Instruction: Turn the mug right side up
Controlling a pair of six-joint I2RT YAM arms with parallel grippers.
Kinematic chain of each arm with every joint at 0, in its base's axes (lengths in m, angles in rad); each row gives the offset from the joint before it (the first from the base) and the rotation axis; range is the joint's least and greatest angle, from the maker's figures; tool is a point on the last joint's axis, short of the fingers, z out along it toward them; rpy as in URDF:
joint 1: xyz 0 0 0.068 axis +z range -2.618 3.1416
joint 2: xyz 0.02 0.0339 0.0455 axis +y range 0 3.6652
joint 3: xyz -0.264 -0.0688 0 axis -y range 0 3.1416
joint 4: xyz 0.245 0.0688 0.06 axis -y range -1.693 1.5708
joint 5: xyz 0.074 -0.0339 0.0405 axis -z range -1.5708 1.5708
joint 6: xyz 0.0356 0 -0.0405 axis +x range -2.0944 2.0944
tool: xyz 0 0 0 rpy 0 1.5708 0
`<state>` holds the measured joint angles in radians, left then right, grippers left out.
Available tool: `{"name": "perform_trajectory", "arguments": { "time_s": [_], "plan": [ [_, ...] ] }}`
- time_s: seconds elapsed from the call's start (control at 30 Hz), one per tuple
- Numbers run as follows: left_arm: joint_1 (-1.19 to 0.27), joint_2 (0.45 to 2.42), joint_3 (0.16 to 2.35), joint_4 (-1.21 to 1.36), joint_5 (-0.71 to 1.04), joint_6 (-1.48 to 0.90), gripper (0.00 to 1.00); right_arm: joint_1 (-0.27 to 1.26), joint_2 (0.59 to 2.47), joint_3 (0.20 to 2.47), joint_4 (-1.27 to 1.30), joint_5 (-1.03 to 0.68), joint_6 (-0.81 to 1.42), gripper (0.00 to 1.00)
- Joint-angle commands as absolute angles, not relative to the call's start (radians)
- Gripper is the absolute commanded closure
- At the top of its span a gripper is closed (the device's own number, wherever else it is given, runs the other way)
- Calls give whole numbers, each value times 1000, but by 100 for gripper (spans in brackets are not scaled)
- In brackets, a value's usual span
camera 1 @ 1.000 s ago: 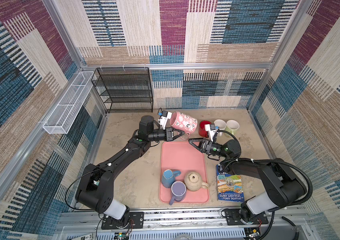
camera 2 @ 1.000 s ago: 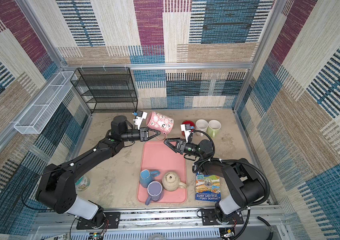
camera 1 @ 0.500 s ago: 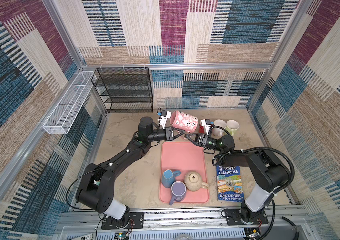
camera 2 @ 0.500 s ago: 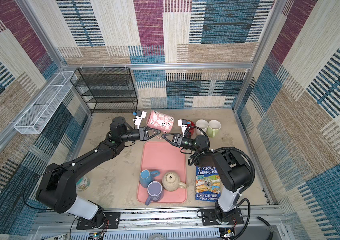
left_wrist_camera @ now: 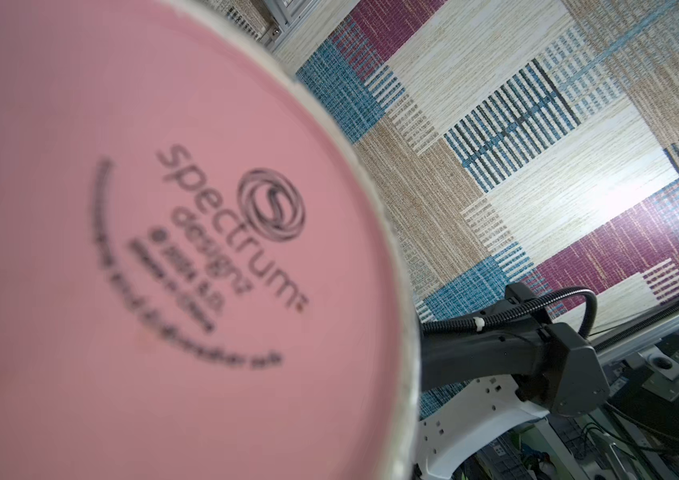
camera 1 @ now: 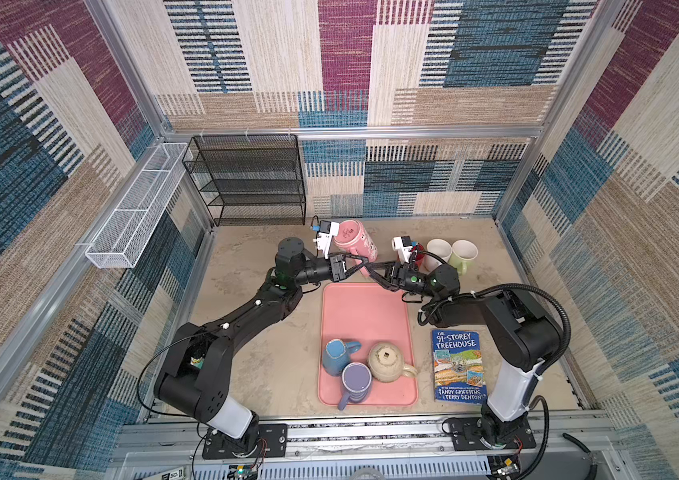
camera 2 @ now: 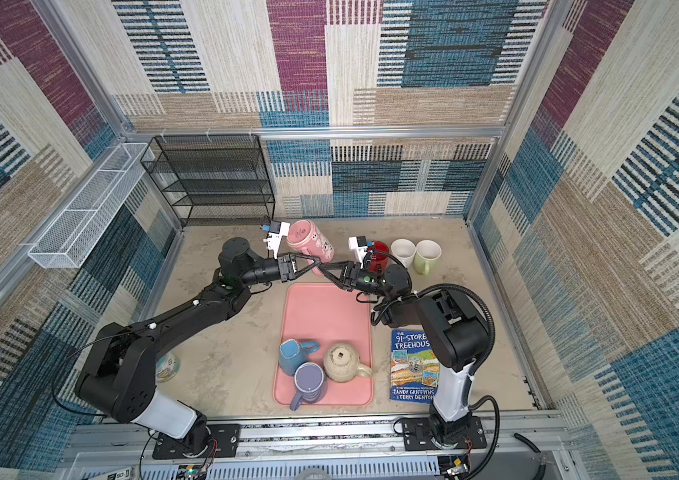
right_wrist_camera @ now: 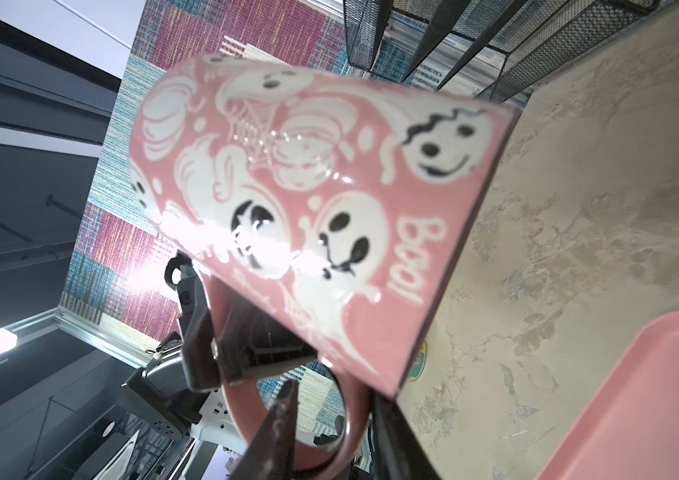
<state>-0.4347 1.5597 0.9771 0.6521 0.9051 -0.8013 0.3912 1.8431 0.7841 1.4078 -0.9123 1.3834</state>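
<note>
Two black robot arms meet over the far middle of a sandy table (camera 1: pixel 254 365), just beyond the far edge of a pink tray (camera 1: pixel 364 316). Between them hangs a pink mug (camera 1: pixel 354 245) printed with white ghosts. It is tilted well over, with its flat base pointing up and to the left and its mouth down and to the right.

The left gripper (camera 1: pixel 360 262) is clamped on the mug's handle (right_wrist_camera: pixel 350 440) close to the body and carries it. The right gripper (camera 1: pixel 373 269) comes in from the right with its fingers (right_wrist_camera: pixel 283 419) narrowed around the same handle, one through the loop and one outside it. A sliver of gap shows, so I cannot tell whether they pinch it.

On the tray's near end stand a blue mug (camera 1: pixel 335 357), a purple mug (camera 1: pixel 356 380) and a beige teapot (camera 1: pixel 387 360). A book (camera 1: pixel 458 365) lies right of the tray. A red cup (camera 1: pixel 420 257), a white cup (camera 1: pixel 439 249) and a green cup (camera 1: pixel 464 253) stand at the far right.
</note>
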Motion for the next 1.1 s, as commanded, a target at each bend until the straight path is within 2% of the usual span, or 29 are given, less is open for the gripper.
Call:
{"name": "perform_trajectory", "arguments": {
  "time_s": [0.0,0.27,0.5,0.73,1.07],
  "plan": [
    [-440,1568,970,739,957,-811,100,389,1839,798,1748,-880,1378,74],
    [-441,1570,957,713,930,-793,100,389,1789,745,1640,-885,1301,62],
    [-447,1545,889,627,872,-707,100,387,1616,657,1285,-868,1059,52],
    [-497,1576,848,566,816,-613,100,369,1373,561,933,-781,832,50],
    [-602,1783,931,632,822,-572,100,285,1156,514,715,-756,735,50]
  ]
}}
